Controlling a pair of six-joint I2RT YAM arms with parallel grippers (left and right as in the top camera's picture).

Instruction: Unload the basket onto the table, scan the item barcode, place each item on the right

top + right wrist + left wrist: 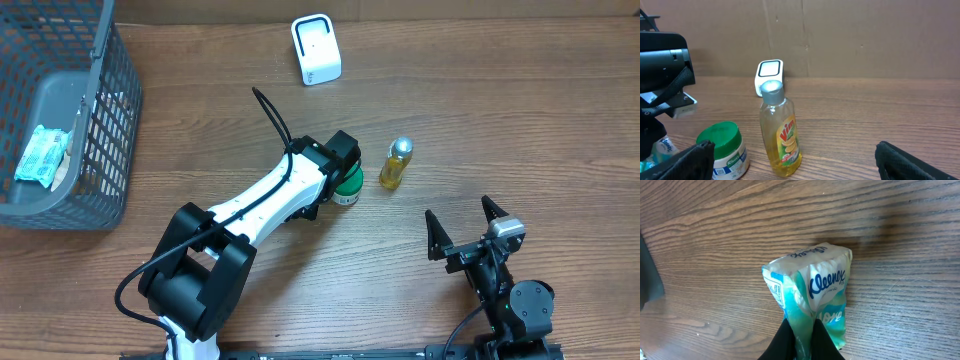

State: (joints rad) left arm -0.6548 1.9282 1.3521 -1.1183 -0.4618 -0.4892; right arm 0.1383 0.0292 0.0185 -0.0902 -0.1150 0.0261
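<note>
Near the middle of the table (520, 100), the left gripper (801, 332) is clamped on a tissue pack (810, 287). Its two dark fingers (782, 340) pinch the gathered end of the film wrapper. The printed brand face points toward the left wrist camera, and no barcode shows on that face. From overhead the pack is hidden under the arm. Whether its far end touches the wood cannot be told.

Handling characteristics, as judged:
- Weight: light. Lifting needs little effort.
- Stiffness: soft and compressible. The body dents under pressure and is not fragile.
- Surface: glossy film, likely slick. A pinch on the wrapper end alone may let the pack swing or slide out during a turn.

Recommended hold: the present pinch on the wrapper end serves for a slow carry. A firmer hold lies across the two narrow sides of the body, which leaves both broad faces open for reading.

The scanner (316, 49) stands near the far edge of the table, about midway along it and well apart from the pack. A green-lidded jar (348, 185) sits just beside the left gripper, with a yellow bottle (396, 165) near it on the right. Either could be knocked if the pack swings.

The right gripper (458, 212) rests near the front edge toward the right corner, jaws wide apart and empty. A basket (110, 100) at the left edge contains a second pack (42, 155).
</note>
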